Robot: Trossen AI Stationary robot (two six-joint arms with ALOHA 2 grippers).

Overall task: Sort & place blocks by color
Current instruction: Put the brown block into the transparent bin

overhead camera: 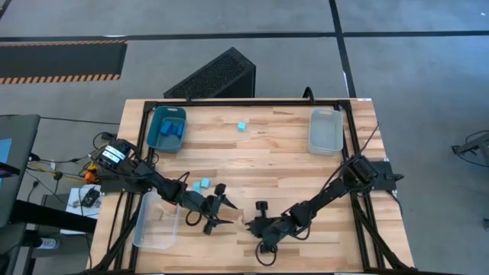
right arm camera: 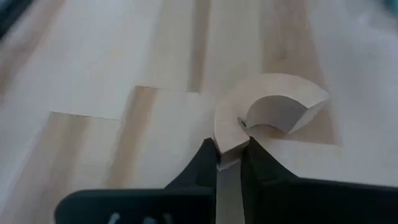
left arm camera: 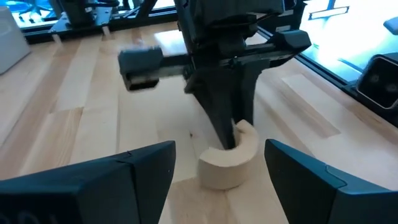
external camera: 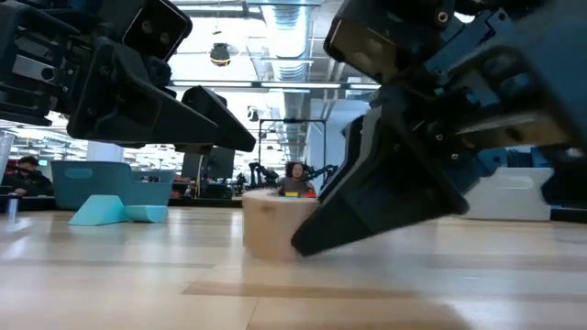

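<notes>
A pale wooden arch-shaped block [right arm camera: 267,99] lies flat on the table near its near edge, also seen in the high view [overhead camera: 240,221] and the low view [external camera: 271,225]. My right gripper [right arm camera: 229,157] is shut on one end of it. My left gripper [left arm camera: 219,148] is open and hovers just left of the block [left arm camera: 227,167], its fingers standing apart on either side without touching. Two turquoise blocks [overhead camera: 201,185] lie behind the left gripper, and another turquoise block [overhead camera: 241,126] rests farther back. My right gripper pinches the arch block at one end of its curved wall [right arm camera: 227,142]. One finger is on the outer curve and the other is at the inner hollow. The fingers slant down from the table's right. The block lies flat with its underside on the table.
A blue tray [overhead camera: 157,122] at the far left holds dark blue blocks. A clear tray [overhead camera: 325,141] sits at the far right. Another clear tray [overhead camera: 145,229] at the near left corner holds pale wood pieces. People show in the room behind [external camera: 295,174].
</notes>
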